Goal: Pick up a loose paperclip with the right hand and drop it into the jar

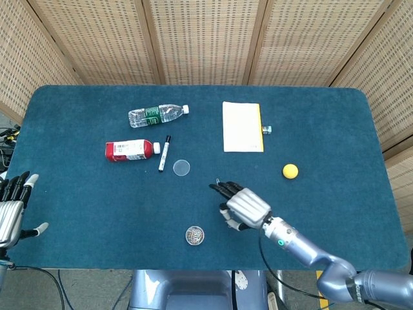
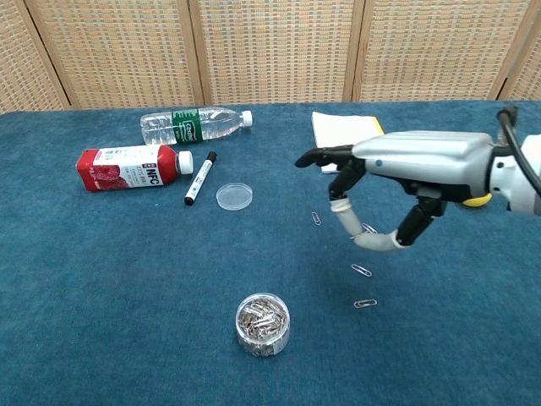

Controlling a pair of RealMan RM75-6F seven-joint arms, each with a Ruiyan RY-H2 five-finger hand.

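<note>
Now above the table: right hand, raised, fingers stretched forward but for one curled down to meet the thumb's tip, holding a paperclip between the two tips. Hangs up and right of the jar, well apart from it, palm down, with the arm running off to the right edge in the chest view.

Jar near the front edge, upright, lid off, already stuffed with clips. Loose paperclips on the cloth to the right of the jar: one closest, just right and slightly beyond the jar; another a little farther back; a third farther still, up toward the pad; a fourth partly hidden behind the thumb in the chest view. All flat on the table, none touched by the hand.

Round clear lid beyond the jar, slightly left. Marker left of the lid, beside it. Red bottle lying on its side left of the marker, cap nearly meeting it. Clear bottle lying farther back from the jar, cap pointing right. White pad far back and right of the jar, a small green thing against its right edge. Yellow ball well right of the jar, mostly hidden behind the hand in the chest view.

Left hand far left of the jar at the table's edge, fingers spread, empty; seen in the head view only.
</note>
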